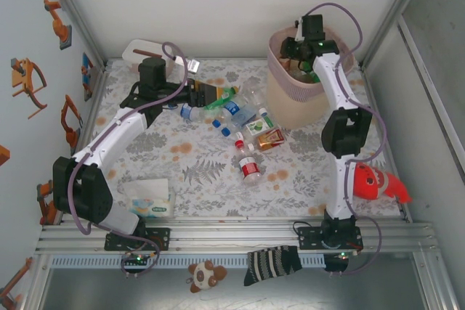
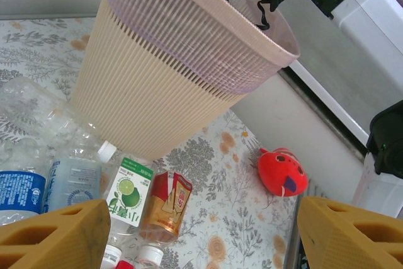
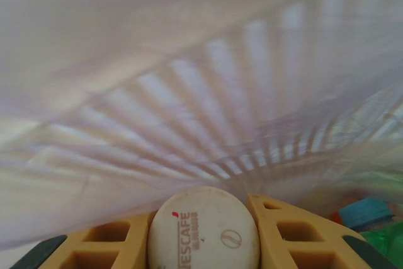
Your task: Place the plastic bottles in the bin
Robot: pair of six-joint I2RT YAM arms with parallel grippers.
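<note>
Several plastic bottles (image 1: 251, 168) lie scattered mid-table, left of the beige bin (image 1: 280, 99) with its pink liner. My left gripper (image 1: 211, 94) hovers open over the pile's far left end. In the left wrist view its fingers (image 2: 56, 237) stand wide apart with nothing between them; below lie a lime-label bottle (image 2: 129, 192), a red-and-orange-label bottle (image 2: 167, 203) and a blue-label bottle (image 2: 19, 193), with the bin (image 2: 145, 86) behind. My right gripper (image 1: 299, 52) reaches down into the bin. It (image 3: 203, 215) is shut on a white-capped bottle (image 3: 204, 237), facing the liner (image 3: 157, 92). A green bottle (image 3: 384, 240) lies inside.
A white tissue box (image 1: 145, 52) stands at the back left and a soft tissue pack (image 1: 149, 201) near the left arm's base. A red toy fish (image 1: 374, 183) lies at the right edge. A striped sock (image 1: 272, 263) and a plush toy (image 1: 205, 275) lie in front of the rail.
</note>
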